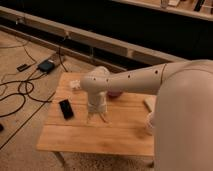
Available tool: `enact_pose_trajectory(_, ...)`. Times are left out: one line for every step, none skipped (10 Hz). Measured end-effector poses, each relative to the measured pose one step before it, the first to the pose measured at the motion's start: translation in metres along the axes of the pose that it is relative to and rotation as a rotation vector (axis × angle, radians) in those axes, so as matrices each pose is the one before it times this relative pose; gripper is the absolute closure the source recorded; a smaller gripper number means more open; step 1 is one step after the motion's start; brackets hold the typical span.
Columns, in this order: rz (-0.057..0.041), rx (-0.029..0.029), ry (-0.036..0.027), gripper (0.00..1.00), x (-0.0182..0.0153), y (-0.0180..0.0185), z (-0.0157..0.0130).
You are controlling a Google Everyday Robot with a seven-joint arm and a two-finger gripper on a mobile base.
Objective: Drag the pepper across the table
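Room: pale hard floor, with a dark wall and a long light ledge running behind.
Floor: black cables (15, 95) loop at the left, near a small dark box (46, 65).
Table (100, 137): small, rectangular, light plank top, standing mid-room.
Arm (135, 80): bulky and white, reaching in from the right across the far half of the top.
Gripper (97, 119): points straight down over the middle of the table, tips well above the wood.
Pincer state: its two prongs stand spread apart, and nothing is seen clasped between them.
Pepper: hidden from where I stand, so I cannot tell where it lies.
Phone (66, 108): black, flat on the top, just left of the gripper and apart from it.
Bowl (116, 93): dark purple, behind the gripper and partly covered by the arm.
White scrap (75, 85): lies at the far left edge of the top.
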Motion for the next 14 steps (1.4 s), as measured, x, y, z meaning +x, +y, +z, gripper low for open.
enact_pose_trajectory(-0.01485,-0.00893,0.00631,0.35,-0.00339,-0.0057,0.00972)
enact_pose_trajectory(-0.01243,-0.00289,0.00548,0.35,-0.00319,-0.00443,0.00812)
enact_pose_trajectory(-0.00969,0.00117,0.00303,0.35,-0.00452,-0.00476,0.00863)
enact_pose_trajectory(-0.00797,0.0063,0.00445,0.35,-0.00316,-0.00337,0.00657)
enact_pose_trajectory(-0.01515,0.01319,0.0077,0.35,-0.00603,-0.00317,0.01104)
enact_pose_trajectory(-0.0039,0.00661,0.00451,0.35,-0.00389,-0.00228,0.00633)
enact_pose_trajectory(0.00019,0.00432,0.00277,0.35,-0.00217,-0.00234,0.0036)
enact_pose_trajectory(0.00254,0.00781,0.00318,0.35,-0.0054,-0.00535,0.00669)
enact_pose_trajectory(0.00191,0.0046,0.00066,0.35,-0.00282,-0.0027,0.00281)
enact_pose_trajectory(0.00264,0.00234,0.00018,0.35,-0.00335,-0.00202,0.0029)
enact_pose_trajectory(0.00774,0.00201,-0.00053,0.35,-0.00306,-0.00425,0.00251)
enact_pose_trajectory(0.00582,-0.00027,-0.00111,0.35,-0.00276,-0.00268,0.00186)
enact_pose_trajectory(0.00331,-0.00257,-0.00017,0.35,-0.0022,-0.00105,0.00185)
enact_pose_trajectory(0.00171,-0.00144,0.00075,0.35,-0.00151,-0.00061,0.00161)
